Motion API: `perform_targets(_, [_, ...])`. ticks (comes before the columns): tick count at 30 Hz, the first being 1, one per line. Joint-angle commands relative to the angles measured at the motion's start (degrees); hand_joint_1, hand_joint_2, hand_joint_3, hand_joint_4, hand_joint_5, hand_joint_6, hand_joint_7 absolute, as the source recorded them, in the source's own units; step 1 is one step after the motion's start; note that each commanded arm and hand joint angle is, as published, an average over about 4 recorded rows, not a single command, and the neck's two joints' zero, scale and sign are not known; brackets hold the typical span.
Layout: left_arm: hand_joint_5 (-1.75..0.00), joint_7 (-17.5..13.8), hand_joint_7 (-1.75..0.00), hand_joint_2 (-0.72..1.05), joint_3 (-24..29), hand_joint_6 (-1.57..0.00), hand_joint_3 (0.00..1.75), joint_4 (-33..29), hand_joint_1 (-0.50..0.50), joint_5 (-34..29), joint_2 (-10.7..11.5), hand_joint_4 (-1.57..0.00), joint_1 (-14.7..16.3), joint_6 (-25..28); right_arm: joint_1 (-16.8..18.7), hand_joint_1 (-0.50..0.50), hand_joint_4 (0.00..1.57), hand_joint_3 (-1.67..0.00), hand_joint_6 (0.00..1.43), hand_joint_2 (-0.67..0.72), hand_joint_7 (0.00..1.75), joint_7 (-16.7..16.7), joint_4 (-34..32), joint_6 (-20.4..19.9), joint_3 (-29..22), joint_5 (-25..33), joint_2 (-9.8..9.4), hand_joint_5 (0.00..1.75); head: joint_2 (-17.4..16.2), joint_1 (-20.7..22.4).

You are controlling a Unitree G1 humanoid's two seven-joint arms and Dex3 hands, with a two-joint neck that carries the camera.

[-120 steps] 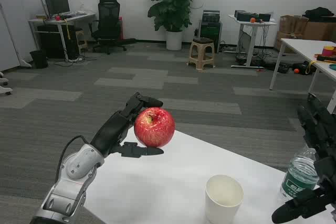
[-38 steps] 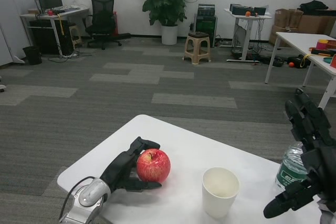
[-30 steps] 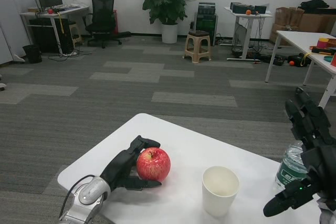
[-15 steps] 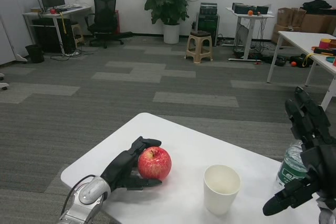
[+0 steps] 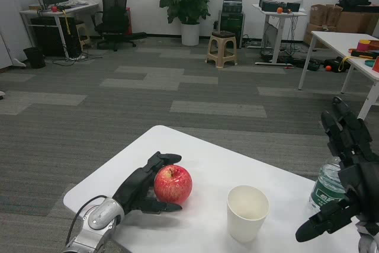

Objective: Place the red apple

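In the curl of my left hand sits the red apple, resting on the white table with my fingers cupped around its left side and touching it. To its right stands a paper cup; farther right my right hand hangs spread and empty just beside a water bottle.

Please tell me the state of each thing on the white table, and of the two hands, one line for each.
red apple: resting on the white table, stem up.
left hand: cupped around the apple's left side, fingers touching it.
paper cup: upright, open, looks empty.
water bottle: upright, partly hidden by the right hand.
right hand: raised beside the bottle, fingers apart, holding nothing.
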Motion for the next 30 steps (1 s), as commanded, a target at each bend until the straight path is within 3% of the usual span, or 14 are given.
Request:
perform_targets(1, [-0.31,0.35,-0.77,-0.15,0.25,0.0,0.0,0.09,-0.5,-0.84,0.07,0.0,-0.31,-0.83,-0.33,-0.33,0.0,-0.08,0.0,0.41,0.14,-0.14,0.39,-0.26,0.12,0.5,0.11,0.0,-0.03,0.05])
perform_targets(4, [-0.31,0.35,-0.77,-0.44,0.25,0.0,0.0,0.07,-0.5,-1.1,0.07,0.0,-0.31,-0.9,-0.3,-0.33,0.0,-0.08,0.0,0.44,0.14,-0.14,0.25,-0.26,0.12,0.5,0.11,0.0,-0.08,0.03])
perform_targets(11, [-0.21,0.35,-0.73,-0.64,-0.56,0.0,0.0,-0.04,-0.5,-3.96,-0.02,0.0,-0.31,-0.83,-0.3,-0.33,0.0,-0.04,0.0,0.41,0.14,-0.14,0.21,-0.26,0.21,0.5,0.11,0.0,-0.17,0.07])
perform_targets(19, [-0.21,1.4,-0.7,-0.64,-0.08,0.0,0.0,-1.62,-0.5,-5.37,-0.11,0.0,-0.31,-1.67,-0.3,-0.33,0.0,-0.08,0.0,0.44,0.14,-0.14,0.21,-0.26,0.21,0.5,0.11,0.0,-0.16,0.06])
perform_targets(23, [-0.1,2.19,-0.63,-0.64,0.93,0.0,0.0,-3.25,-0.5,-5.63,-0.11,0.0,-0.36,-2.33,-0.3,-0.33,0.0,-0.08,0.0,0.41,0.14,-0.1,0.17,-0.26,0.21,0.5,0.11,0.0,-0.16,0.0])
perform_targets(30, [-0.08,3.53,-0.56,-0.64,2.6,0.0,0.0,-6.74,-0.5,-6.97,-0.2,0.0,-0.38,-3.29,-0.3,-0.33,0.0,-0.08,0.0,0.41,0.14,-0.08,0.23,-0.26,0.12,0.5,0.29,0.0,-0.11,0.01])
